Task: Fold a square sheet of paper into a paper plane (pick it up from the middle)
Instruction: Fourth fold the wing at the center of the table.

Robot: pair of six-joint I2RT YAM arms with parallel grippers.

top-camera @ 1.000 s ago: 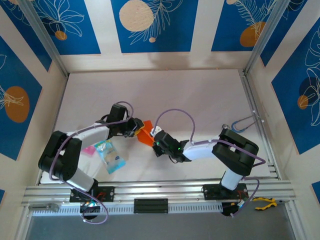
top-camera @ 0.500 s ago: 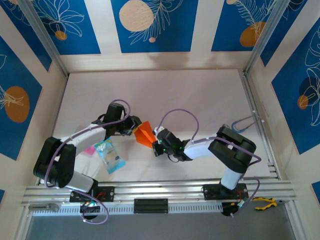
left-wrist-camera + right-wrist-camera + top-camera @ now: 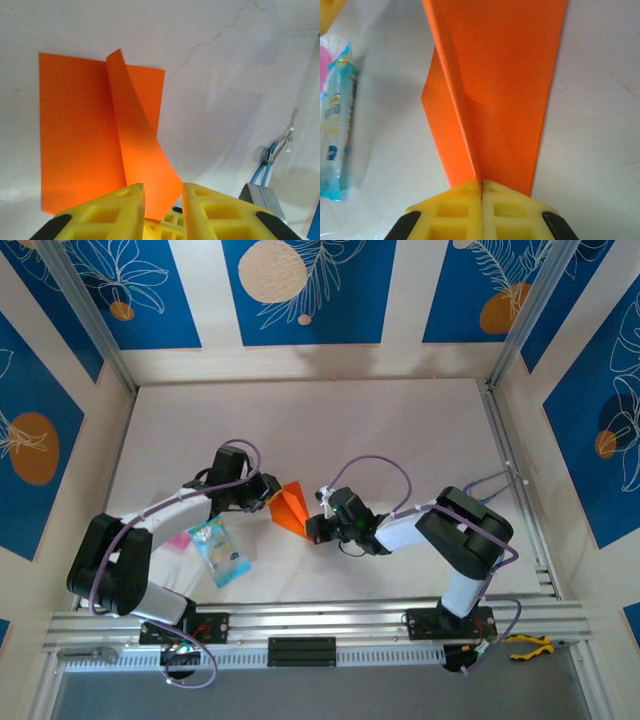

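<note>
Paper [image 3: 505,90] matt, smooth (creased); fingers [image 3: 451,206] yellow plastic; packet [image 3: 337,125] glossy plastic.

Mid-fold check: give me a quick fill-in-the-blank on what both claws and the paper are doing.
1. The right claw is ___ on the raised crease of the orange paper.
2. The left claw stands ___, with a lifted flap of the paper just ahead of it.
3. The blue packet lies closer to the ___ arm.
Missing words: shut; open; left.
</note>
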